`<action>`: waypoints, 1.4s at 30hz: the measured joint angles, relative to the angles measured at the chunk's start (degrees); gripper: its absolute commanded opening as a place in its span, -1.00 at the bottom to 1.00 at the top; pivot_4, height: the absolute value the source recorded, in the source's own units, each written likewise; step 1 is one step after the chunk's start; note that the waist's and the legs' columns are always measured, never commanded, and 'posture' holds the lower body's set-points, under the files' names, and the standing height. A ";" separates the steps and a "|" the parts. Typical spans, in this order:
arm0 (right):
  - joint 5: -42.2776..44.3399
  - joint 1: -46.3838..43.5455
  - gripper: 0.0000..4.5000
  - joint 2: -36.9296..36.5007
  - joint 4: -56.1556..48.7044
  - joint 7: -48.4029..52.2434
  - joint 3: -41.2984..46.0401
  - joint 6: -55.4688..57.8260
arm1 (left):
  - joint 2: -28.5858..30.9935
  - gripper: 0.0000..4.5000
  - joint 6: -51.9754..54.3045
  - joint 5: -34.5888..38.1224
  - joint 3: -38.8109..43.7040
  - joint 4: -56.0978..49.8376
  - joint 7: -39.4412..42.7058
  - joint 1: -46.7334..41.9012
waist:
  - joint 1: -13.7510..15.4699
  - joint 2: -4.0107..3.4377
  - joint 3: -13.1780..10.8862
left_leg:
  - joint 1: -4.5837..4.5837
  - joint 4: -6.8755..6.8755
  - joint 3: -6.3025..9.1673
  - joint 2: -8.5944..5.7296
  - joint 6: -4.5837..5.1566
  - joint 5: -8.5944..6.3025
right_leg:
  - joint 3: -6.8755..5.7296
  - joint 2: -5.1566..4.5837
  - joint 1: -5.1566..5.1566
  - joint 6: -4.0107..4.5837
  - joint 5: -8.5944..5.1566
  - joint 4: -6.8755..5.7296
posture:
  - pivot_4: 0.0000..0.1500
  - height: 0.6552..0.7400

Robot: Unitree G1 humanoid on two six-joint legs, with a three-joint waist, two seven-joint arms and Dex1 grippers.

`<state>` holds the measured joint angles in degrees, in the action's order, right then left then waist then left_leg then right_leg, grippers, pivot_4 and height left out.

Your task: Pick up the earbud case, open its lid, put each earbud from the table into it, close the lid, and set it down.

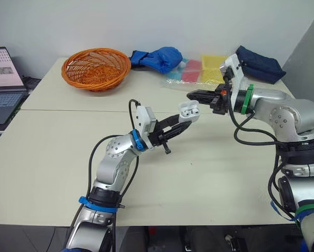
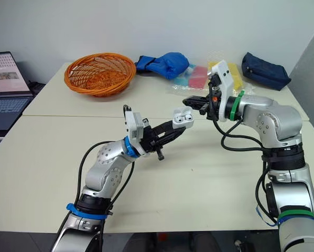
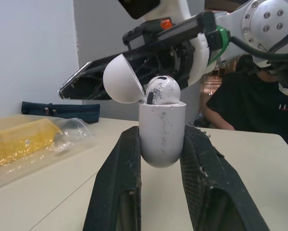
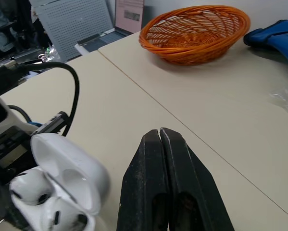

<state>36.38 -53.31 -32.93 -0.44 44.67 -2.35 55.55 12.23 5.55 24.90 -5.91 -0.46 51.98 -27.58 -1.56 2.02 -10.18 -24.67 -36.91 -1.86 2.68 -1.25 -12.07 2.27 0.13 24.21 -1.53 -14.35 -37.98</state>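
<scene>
Left jaws clamp one open case (image 3: 160,130), two earbuds (image 4: 26,187) inside

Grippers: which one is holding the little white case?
The left gripper, on the robot's left arm: the earbud case sits clamped between its two fingers, lid open. The right gripper is pinched shut with nothing in it.

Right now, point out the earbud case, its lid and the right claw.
earbud case (image 3: 161,129), left wrist view, white body.
lid (image 3: 123,79), left wrist view, outer dome.
right claw (image 4: 161,136), right wrist view, between closed fingertips.
</scene>
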 measured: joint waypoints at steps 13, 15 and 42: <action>-0.41 1.91 -0.99 -3.23 -9.62 1.57 -0.08 1.61 | 0.02 -0.67 0.35 -0.82 0.21 0.67 -1.48 -0.05 | 0.01 0.00 0.00 | 0.00 -0.02 0.01 0.00 0.00 0.00 | 0.00 0.00 0.00 -0.04 -0.02 -0.01 | 1.00 1.00; -2.62 3.79 -0.99 -3.49 -12.33 1.27 -0.69 -1.58 | 0.01 -0.67 0.77 -0.82 0.39 0.70 -1.95 -0.08 | 0.01 0.00 0.00 | 0.00 -0.02 0.01 0.00 0.00 0.00 | -0.01 0.00 0.00 -0.05 -0.03 -0.01 | 1.00 1.00; -12.90 34.58 0.99 -6.86 -14.73 16.80 1.18 -41.19 | 8.57 -0.67 63.97 16.84 8.53 10.21 -10.35 -12.13 | -0.24 0.00 0.00 | 0.28 -0.08 0.12 -0.01 0.00 0.01 | 0.00 0.09 -0.14 -0.21 -0.08 -0.20 | 1.00 1.00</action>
<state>23.48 -18.72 -39.79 -15.17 61.47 -1.17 14.36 20.81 69.52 41.74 2.62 9.75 41.63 -39.70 -1.80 2.02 -10.18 -24.39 -37.00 -1.74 2.67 -1.26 -12.06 2.27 0.23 24.07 -1.74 -14.43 -38.17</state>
